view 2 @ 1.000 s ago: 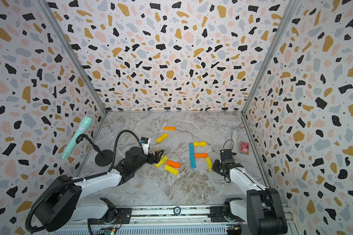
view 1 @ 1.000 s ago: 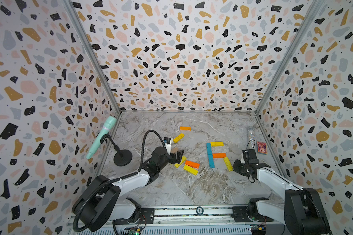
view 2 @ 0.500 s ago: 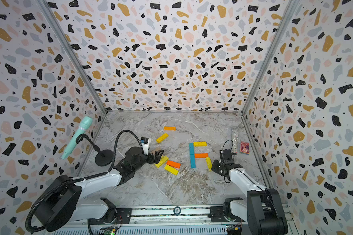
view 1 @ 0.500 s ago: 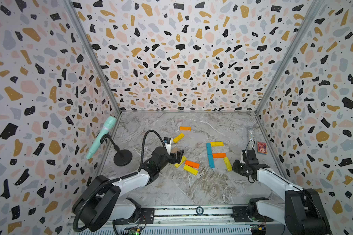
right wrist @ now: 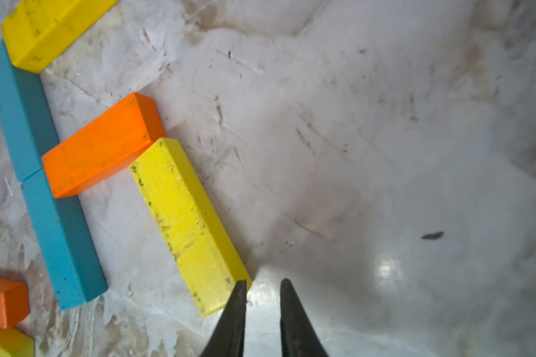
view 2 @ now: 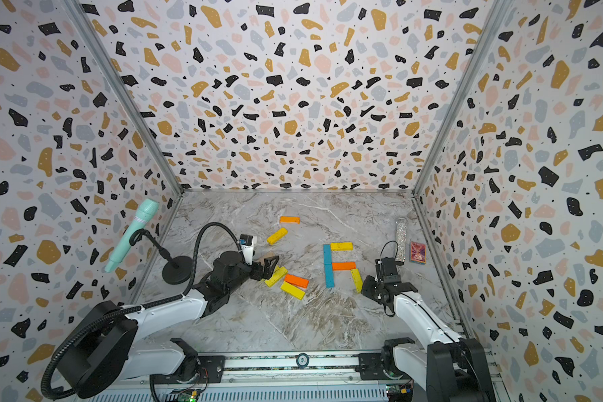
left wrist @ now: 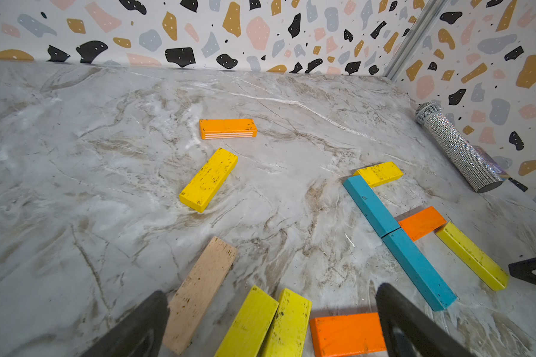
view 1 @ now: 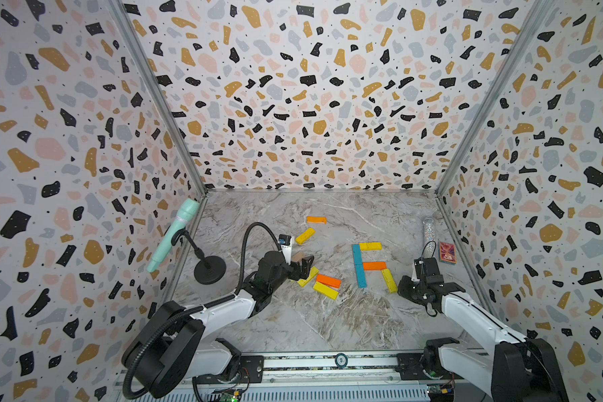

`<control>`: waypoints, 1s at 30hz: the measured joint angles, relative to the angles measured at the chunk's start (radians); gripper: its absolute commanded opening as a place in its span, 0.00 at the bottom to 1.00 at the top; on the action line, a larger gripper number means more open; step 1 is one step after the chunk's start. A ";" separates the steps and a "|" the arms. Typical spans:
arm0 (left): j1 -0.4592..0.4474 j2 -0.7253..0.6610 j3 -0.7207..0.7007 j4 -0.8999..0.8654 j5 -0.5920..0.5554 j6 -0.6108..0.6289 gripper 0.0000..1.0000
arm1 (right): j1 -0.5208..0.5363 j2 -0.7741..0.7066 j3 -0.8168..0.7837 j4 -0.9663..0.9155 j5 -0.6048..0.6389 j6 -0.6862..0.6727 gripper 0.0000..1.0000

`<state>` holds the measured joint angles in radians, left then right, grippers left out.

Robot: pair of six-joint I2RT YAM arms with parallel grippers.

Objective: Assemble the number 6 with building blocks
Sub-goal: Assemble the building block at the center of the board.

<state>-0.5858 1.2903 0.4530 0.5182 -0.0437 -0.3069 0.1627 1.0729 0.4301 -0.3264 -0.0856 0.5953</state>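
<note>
Nothing much is being shifted versus a second ago: the left arm and all the planks are being kept right where they were, and the right arm is being moved only a little.

Everything is being carried by the grey marble-look tabletop [view 1: 328, 323]. A mint-green microphone [view 1: 174, 233] is being held tilted by a black stand [view 1: 209, 269] near the left wall. The left gripper [left wrist: 273, 292] is being held wide open, low over the loose pile, with nothing clamped. A plain beige wooden plank [left wrist: 198, 293], a yellow wooden plank [left wrist: 288, 321] and an orange wooden plank [left wrist: 344, 333] are being framed between its fingers. The right gripper [right wrist: 263, 284] is being kept just a crack apart with nothing between the jaws, and one fingertip [right wrist: 237, 299] is being rested against the near corner of a slanted yellow plank [right wrist: 186, 222].

By the right wall, a glittery silver tube [view 1: 429, 233] is being flanked by a small red patterned card box [view 1: 447, 252]. Right of centre the figure is being laid out flat. Two teal blue planks [view 1: 360, 276] are being set end to end as the upright, with a yellow top plank [view 1: 370, 246] and an orange middle plank [view 1: 374, 266] branching off it. The orange one's free end is being touched by the slanted one. Further back, a lone orange plank [view 1: 316, 219] and a lone yellow plank [view 1: 305, 235] are being left apart.
</note>
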 measured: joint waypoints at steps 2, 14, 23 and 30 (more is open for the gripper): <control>0.000 -0.002 0.000 0.000 0.000 0.000 0.99 | 0.020 0.005 0.000 -0.013 0.002 0.008 0.17; 0.000 -0.010 -0.002 0.000 -0.002 0.000 0.99 | 0.065 0.055 0.000 0.002 0.008 0.033 0.10; 0.000 -0.011 -0.002 0.000 -0.011 0.000 0.99 | 0.082 0.073 0.005 0.028 0.010 0.033 0.10; 0.000 -0.011 -0.002 0.000 -0.018 0.000 1.00 | 0.100 0.063 0.024 -0.019 0.016 0.034 0.10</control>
<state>-0.5858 1.2793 0.4507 0.5179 -0.0616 -0.3069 0.2630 1.1355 0.4541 -0.3454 -0.0692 0.6296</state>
